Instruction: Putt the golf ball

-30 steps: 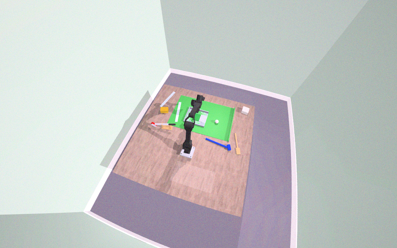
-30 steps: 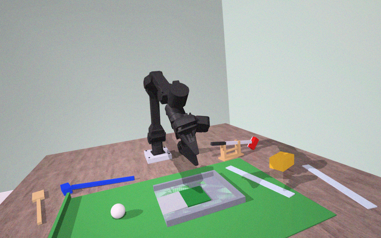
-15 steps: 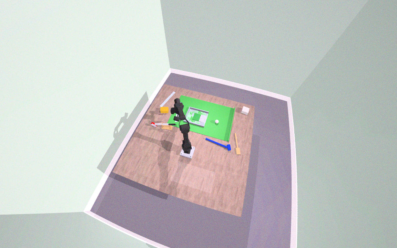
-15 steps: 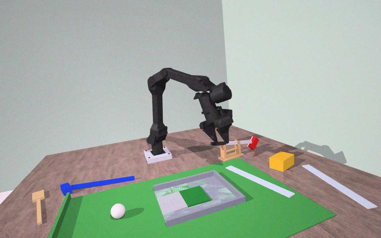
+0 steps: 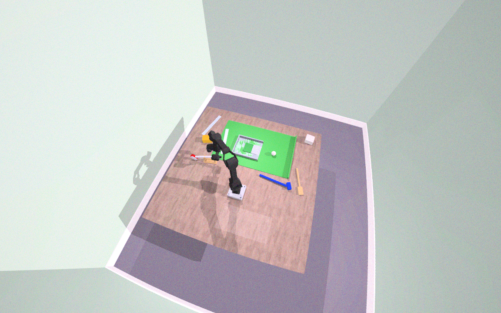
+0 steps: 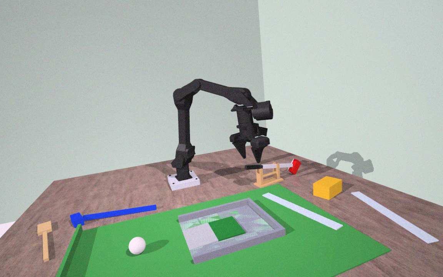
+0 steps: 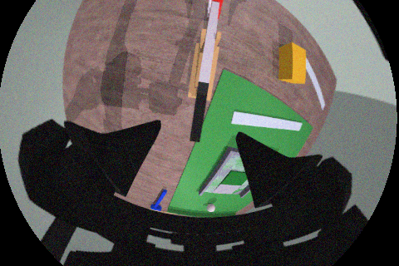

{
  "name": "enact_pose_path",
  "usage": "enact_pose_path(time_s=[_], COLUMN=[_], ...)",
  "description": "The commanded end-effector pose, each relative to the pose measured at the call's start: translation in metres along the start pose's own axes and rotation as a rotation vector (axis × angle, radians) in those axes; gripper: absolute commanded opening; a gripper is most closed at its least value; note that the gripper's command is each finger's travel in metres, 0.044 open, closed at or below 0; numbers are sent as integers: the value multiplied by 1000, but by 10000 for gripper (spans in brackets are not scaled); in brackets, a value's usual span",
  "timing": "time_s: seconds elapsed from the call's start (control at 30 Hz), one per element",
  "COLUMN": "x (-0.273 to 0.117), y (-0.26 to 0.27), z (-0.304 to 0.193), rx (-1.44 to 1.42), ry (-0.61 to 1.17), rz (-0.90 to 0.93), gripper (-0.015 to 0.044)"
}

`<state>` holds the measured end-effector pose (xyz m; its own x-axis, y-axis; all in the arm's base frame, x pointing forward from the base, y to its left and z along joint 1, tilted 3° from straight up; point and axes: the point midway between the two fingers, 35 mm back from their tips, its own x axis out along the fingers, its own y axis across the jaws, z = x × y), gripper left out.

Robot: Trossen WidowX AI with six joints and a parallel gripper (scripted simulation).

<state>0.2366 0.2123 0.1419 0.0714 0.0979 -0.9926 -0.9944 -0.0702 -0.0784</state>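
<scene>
The red putter (image 5: 199, 156) (image 6: 273, 166) (image 7: 209, 52) has a red head, a pale shaft and a black grip. It lies across a small wooden stand (image 6: 268, 179) (image 7: 194, 79) beside the green mat (image 5: 275, 165) (image 6: 302, 247) (image 7: 244, 96). My gripper (image 6: 251, 157) (image 7: 199, 130) (image 5: 215, 156) is open and empty. It points down, just above the putter's black grip end, not touching it. The white golf ball (image 5: 273, 153) (image 6: 136, 245) (image 7: 211, 206) rests on the mat. The raised green (image 5: 249, 147) (image 6: 226, 228) sits inside a grey ramp frame (image 6: 267, 220).
A blue putter (image 5: 275, 181) (image 6: 113, 212) (image 7: 159, 199) and a wooden mallet (image 5: 298, 182) (image 6: 45, 237) lie off the mat's ball end. A yellow block (image 5: 205, 138) (image 6: 327, 187) (image 7: 292, 62), two pale strips (image 6: 302, 211) (image 6: 393, 217) and a white cube (image 5: 309, 139) lie around.
</scene>
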Motion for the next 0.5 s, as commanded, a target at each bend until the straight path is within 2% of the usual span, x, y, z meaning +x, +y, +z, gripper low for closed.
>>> enact_pose_path(time_s=[0.0,0.47], x=[14,39], y=[2,3], z=[-2,-4], rx=[2,2], ry=[12,12], rz=[7,7], gripper=[440,440])
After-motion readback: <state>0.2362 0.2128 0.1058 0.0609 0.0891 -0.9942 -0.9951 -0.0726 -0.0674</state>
